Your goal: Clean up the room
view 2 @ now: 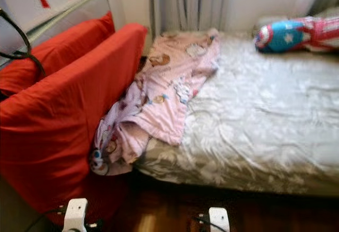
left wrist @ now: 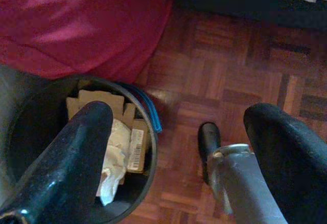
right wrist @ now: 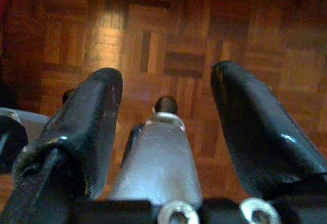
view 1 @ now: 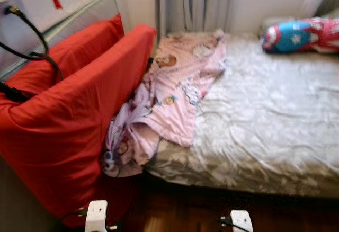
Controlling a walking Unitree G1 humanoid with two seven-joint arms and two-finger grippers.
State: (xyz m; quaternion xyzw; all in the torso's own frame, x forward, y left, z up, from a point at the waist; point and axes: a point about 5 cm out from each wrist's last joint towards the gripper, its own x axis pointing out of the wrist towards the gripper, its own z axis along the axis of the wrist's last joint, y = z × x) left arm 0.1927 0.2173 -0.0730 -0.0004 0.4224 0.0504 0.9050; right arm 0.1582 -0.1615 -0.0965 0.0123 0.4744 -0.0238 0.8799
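Note:
A pink cartoon-print blanket [view 1: 175,94] lies crumpled over the left side of the bed [view 1: 275,131], and one end hangs off the mattress toward the floor. Both arms hang low beside the bed. My left gripper [left wrist: 179,116] is open and holds nothing. It hangs above a black waste bin [left wrist: 148,168] with cardboard and crumpled paper [left wrist: 115,152] inside. My right gripper [right wrist: 166,73] is open too, over bare parquet floor [right wrist: 168,24].
Big red cushions [view 1: 63,131] lean against the bed's left side, with black cables [view 1: 32,41] across them. A star-print pillow [view 1: 296,35] lies at the bed's far right. Grey curtains [view 1: 193,4] hang behind. Dark parquet [view 1: 180,211] runs along the bed's front.

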